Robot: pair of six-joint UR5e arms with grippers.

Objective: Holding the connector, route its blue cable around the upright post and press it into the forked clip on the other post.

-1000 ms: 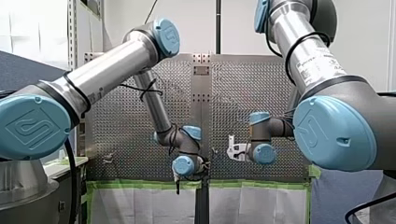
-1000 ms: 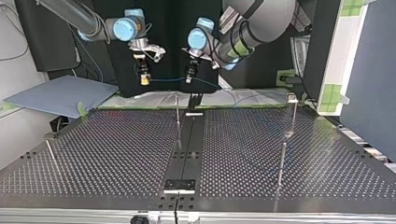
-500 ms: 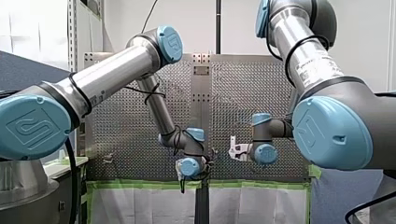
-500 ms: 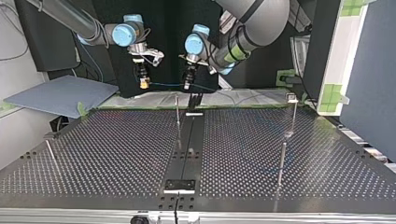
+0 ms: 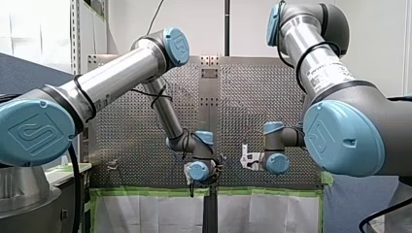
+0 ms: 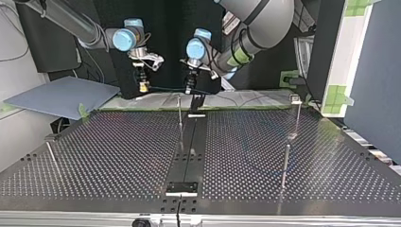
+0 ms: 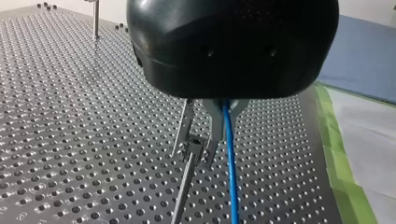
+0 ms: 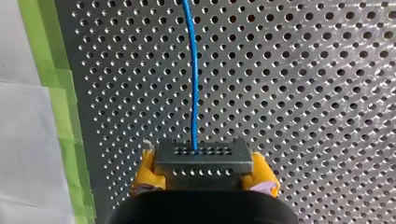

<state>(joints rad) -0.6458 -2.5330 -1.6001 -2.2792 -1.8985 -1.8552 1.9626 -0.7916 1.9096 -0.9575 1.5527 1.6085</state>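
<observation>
Dark grey rectangular connector (image 8: 203,161) with rows of small holes, clamped between the yellow pads (image 8: 145,173) of my right end effector (image 8: 204,175), in the air over the perforated metal surface (image 6: 118,156), near its edge of green tape (image 8: 56,116). Thin blue cable (image 8: 194,70) leaving its face straight ahead, then, in the top view, stretched level across to my left end effector (image 6: 189,86) and trailing on toward that view's right. Open or closed on that left side: cannot tell; cable close alongside it in the left wrist view, hold unconfirmed. Below that span, a thin upright metal post (image 6: 179,118) with the forked clip, cable not yet in it. Well apart at the top view's right, a second thin post (image 6: 297,118) with a small block head.

Hazards from here: snagging the taut span on the post top if lowered carelessly; dragging the connector askew in the pads, or out of them, under too much tension between the arms; looping too high and slipping off over the post; missing the narrow fork through an off-line approach.
</observation>
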